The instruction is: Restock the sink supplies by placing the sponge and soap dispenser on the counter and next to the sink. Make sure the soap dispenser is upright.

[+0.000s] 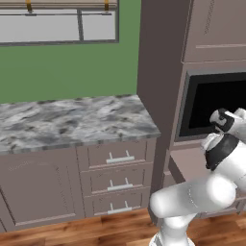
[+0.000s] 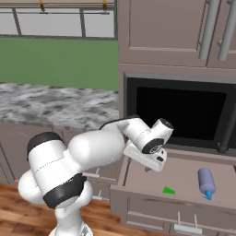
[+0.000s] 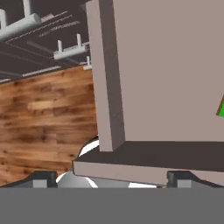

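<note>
Mauve-brown open drawer [image 2: 184, 182]: pulled out below the black oven, flat bare bottom; in the hand view its side wall and front edge lie close under the camera.
Arm: white Franka arm with dark joints, reaching from the base over the drawer's left front corner.
Gripper [image 3: 109, 178]: two small dark finger tips standing wide apart, nothing between them; it hangs over the drawer's left edge, with wood floor to one side.
Soap dispenser [image 2: 206, 182]: small lavender-grey bottle with rounded shoulders and blue pump nozzle, lying on its side in the drawer near the right edge, nozzle toward the front; well apart from the gripper.
Green item [image 2: 168, 190]: small flat bright green wedge on the drawer bottom, near the middle front, left of the bottle; whether it is the sponge cannot be told.
Floor [image 1: 120, 226]: brown wood planks.
Counter [image 1: 72, 120]: grey-and-white marbled stone worktop to the left of the tall cabinet, over mauve-brown drawer fronts with silver handles.
Oven: black rectangular closed door in the tall cabinet, just behind the drawer.
Wall [image 1: 62, 72]: green, with a window above the worktop's far edge.
</note>
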Available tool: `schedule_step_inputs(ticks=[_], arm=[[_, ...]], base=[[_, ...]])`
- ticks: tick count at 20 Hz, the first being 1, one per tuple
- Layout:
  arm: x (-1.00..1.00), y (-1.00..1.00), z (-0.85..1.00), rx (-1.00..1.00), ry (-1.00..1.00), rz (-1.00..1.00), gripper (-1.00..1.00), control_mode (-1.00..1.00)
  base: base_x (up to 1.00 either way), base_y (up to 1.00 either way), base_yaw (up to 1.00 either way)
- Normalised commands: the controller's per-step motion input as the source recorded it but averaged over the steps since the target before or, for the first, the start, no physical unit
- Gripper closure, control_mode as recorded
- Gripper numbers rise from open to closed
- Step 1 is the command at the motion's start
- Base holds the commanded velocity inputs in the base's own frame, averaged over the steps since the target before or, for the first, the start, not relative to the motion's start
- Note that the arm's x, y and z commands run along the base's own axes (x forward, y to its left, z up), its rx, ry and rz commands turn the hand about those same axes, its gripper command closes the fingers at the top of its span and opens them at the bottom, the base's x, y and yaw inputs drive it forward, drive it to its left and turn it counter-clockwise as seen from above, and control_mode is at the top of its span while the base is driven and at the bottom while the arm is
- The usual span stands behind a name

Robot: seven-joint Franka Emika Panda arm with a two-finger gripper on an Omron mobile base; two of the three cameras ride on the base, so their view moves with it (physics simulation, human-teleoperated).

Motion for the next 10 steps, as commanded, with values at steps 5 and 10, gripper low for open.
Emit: schedule_step_inputs(ticks=[5, 10], arm=[[0.00, -0.27, -0.59, 0.00, 0.00, 0.06, -1.00, -1.00], [0.00, -0.26, -0.63, 0.00, 0.00, 0.07, -1.00, -1.00]], base=[[0.00, 0.00, 0.00], [0.00, 0.00, 0.00]])
